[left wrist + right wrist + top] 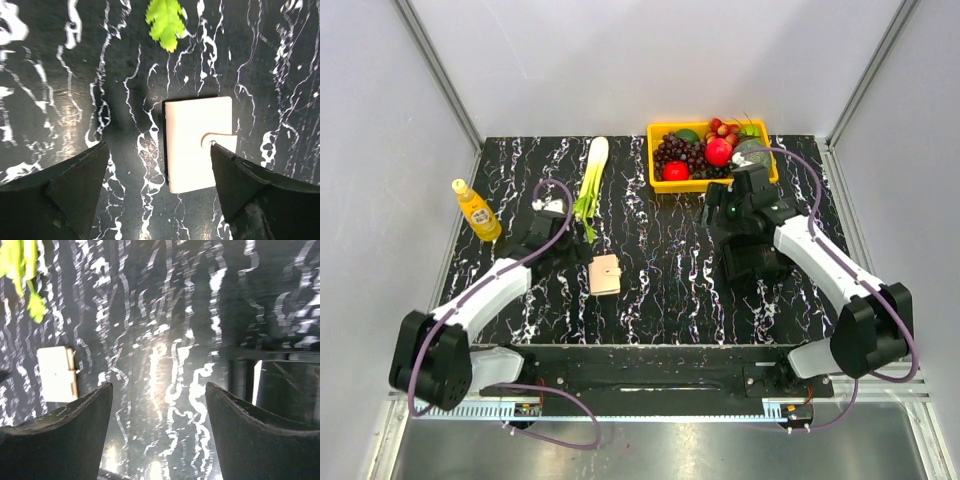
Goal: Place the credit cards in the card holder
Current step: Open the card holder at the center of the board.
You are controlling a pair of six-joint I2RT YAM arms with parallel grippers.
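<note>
From above, the card holder (605,274) lies closed and flat on the black, white-veined table (660,300), a bit left of the middle. The left arm (485,295) reaches to it from the left, and its black end is just beside the holder's left edge. A leek (592,175) lies behind the holder and a yellow bottle (477,210) stands far left. The right arm (820,260) bends toward a yellow basket (665,127) of fruit at the back, with a black object (752,265) beside it on the table.

Under the left wrist camera, the left gripper (157,145) has its jaws spread wide and it holds nothing. The card holder (197,145) lies between the two fingers, close to the one on the right of the picture. That fingertip is at the clasp tab (220,137); whether it touches, I cannot tell. A green leaf tip (165,20) of the leek is at the top.

Under the right wrist camera, the right gripper (157,386) is also wide open and empty, above bare table. The card holder (55,374) is far left, well apart from the fingers.
</note>
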